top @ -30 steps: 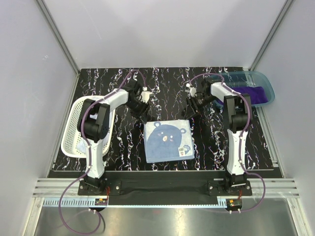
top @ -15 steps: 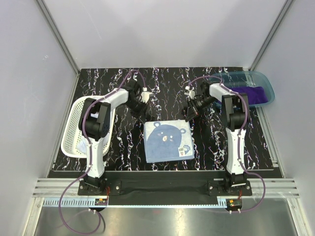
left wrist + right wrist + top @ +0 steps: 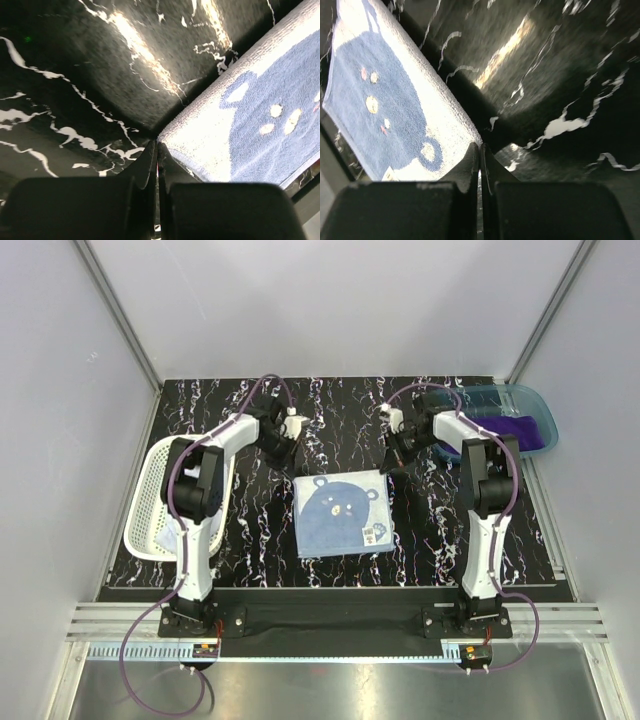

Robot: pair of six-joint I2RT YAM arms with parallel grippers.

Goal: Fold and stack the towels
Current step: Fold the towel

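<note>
The left arm (image 3: 215,445) and right arm (image 3: 470,435) reach forward, wrists bent inward toward each other. The left gripper (image 3: 157,150) and right gripper (image 3: 480,150) have their fingers pressed together, each pinching a far corner of the towel (image 3: 340,515).

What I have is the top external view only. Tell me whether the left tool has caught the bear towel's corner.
Observer: In the left wrist view the left tool is shut, and a corner of the bear towel runs right into its closed tips.
Operator: Now report the right side.
Observer: In the right wrist view the right tool is shut too, with the towel's other far corner meeting its tips.
Operator: Check the towel edge beside it.
Observer: A dark shadow band lies under that edge, so it looks raised off the table, though I can't be sure.
</note>
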